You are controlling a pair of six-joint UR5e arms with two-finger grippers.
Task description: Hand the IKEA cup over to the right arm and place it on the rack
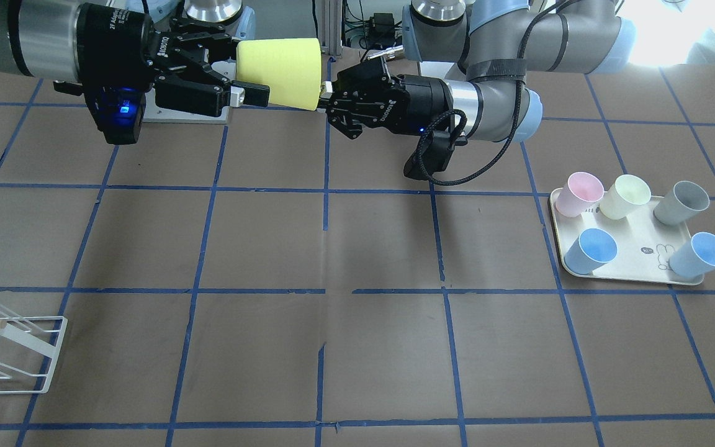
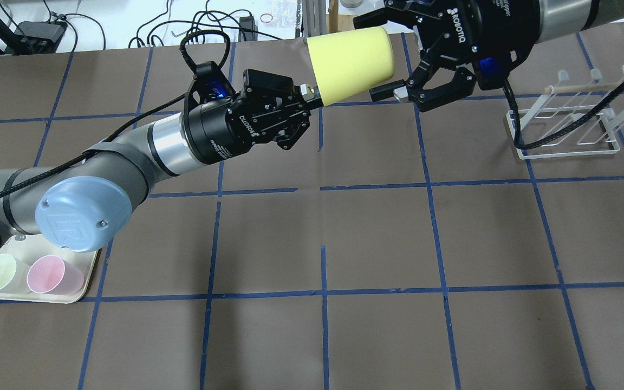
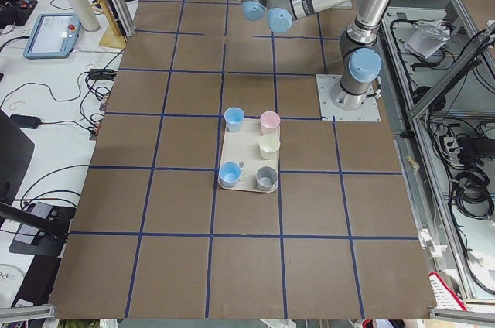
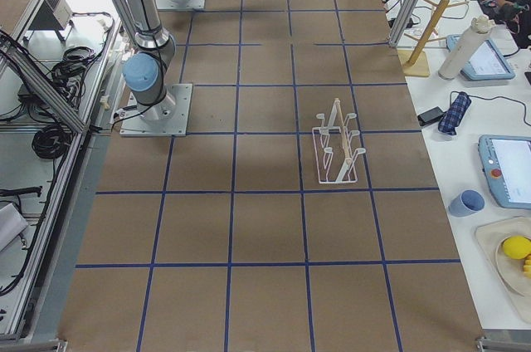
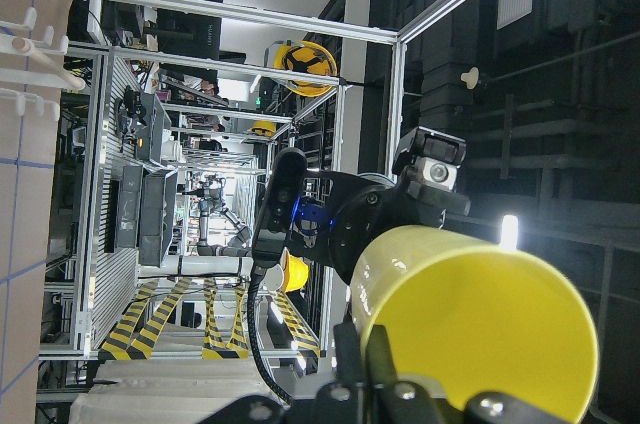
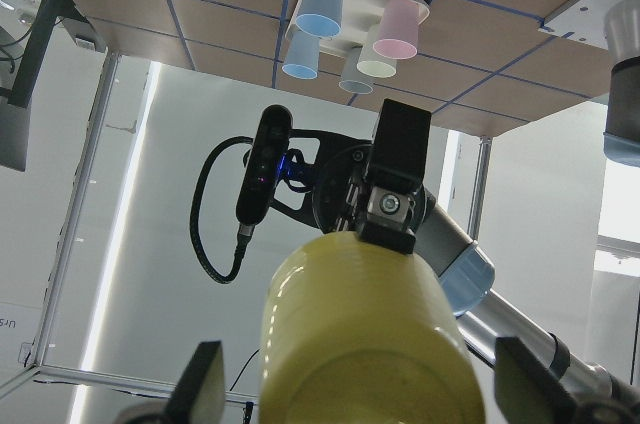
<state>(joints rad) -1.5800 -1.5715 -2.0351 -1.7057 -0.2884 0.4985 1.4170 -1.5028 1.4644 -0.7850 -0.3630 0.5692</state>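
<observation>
IKEA cup (image 2: 351,65) horizontal in mid-air above worktop (image 2: 377,238), rim pinched by closed left hand (image 2: 309,95), base between spread fingers of open right hand (image 2: 374,57); probable hazard: drop on left release before right closure.

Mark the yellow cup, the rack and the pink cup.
yellow cup (image 2: 352,62), overhead exterior, side wall.
rack (image 4: 338,149), exterior right, middle prongs.
pink cup (image 1: 586,188), exterior front-facing, mouth.

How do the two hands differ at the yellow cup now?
The left hand is shut on the wide rim of the IKEA cup; the right hand is open. The left hand carries the cup; the right hand's fingers straddle its base end. Both face each other along the sideways cup.
</observation>
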